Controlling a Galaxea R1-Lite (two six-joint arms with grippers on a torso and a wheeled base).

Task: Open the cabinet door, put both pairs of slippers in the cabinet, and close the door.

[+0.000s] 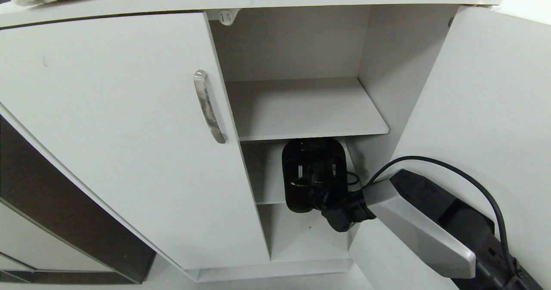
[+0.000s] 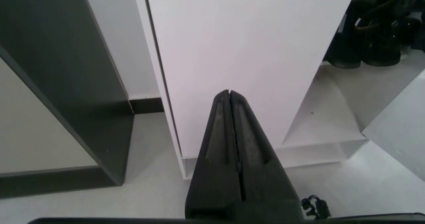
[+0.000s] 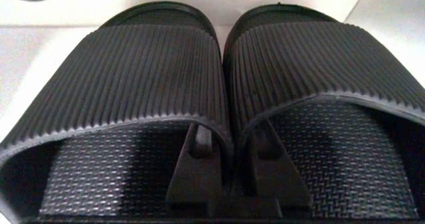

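text: none legible | cabinet door [image 1: 107, 131]: no print or label | slippers [image 3: 159, 78]: no print or numbers

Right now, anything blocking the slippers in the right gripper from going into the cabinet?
Nothing visible. The right door is swung open, and the slippers, pinched by the right gripper, are inside the opening under the middle shelf. The closed left door sits off to the side.

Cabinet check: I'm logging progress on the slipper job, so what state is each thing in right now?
Right cabinet door, open.
Left cabinet door, shut.
Black slippers, paired side by side, held in the compartment below the upper shelf.
Right gripper, shut on the Black slippers.
Left gripper, shut, holding nothing.
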